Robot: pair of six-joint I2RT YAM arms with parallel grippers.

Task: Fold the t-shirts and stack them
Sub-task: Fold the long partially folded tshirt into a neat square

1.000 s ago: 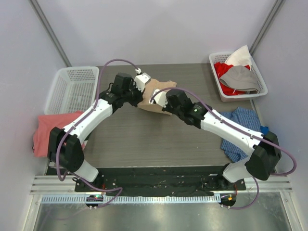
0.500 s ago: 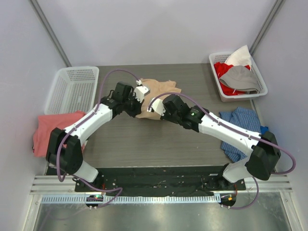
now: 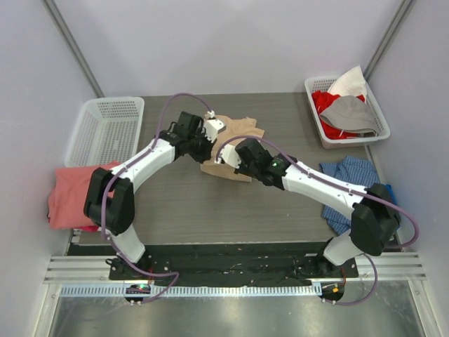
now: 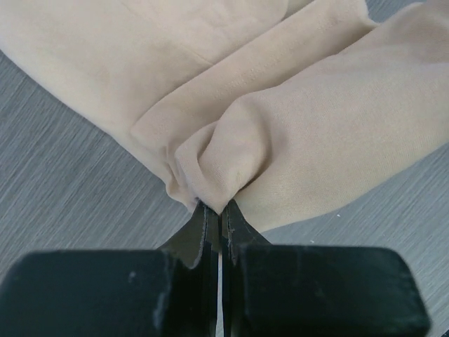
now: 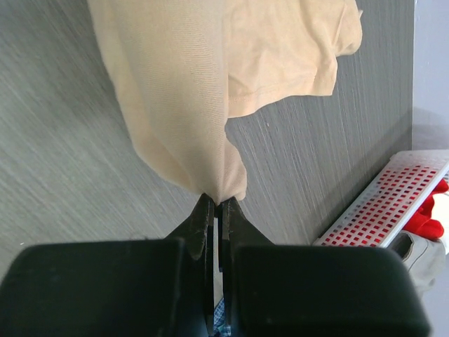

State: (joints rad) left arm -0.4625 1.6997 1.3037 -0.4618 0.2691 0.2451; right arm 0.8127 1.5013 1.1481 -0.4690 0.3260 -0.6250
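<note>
The tan t-shirt (image 3: 231, 133) lies bunched and partly folded at the middle back of the table. My left gripper (image 3: 205, 144) is shut on a pinched fold of its left edge, seen in the left wrist view (image 4: 217, 168). My right gripper (image 3: 226, 163) is shut on its near edge, with the cloth hanging from the fingertips in the right wrist view (image 5: 189, 105). The salmon-pink t-shirt (image 3: 74, 193) lies crumpled at the table's left edge, away from both grippers.
A white basket (image 3: 105, 130) stands at the back left. A second white basket (image 3: 379, 116) at the back right holds red, grey and white clothes. A blue checked shirt (image 3: 347, 186) lies at the right edge.
Both grippers have moved the tan shirt's held edges down and slightly nearer. The shirt now lies more spread out on the table.
</note>
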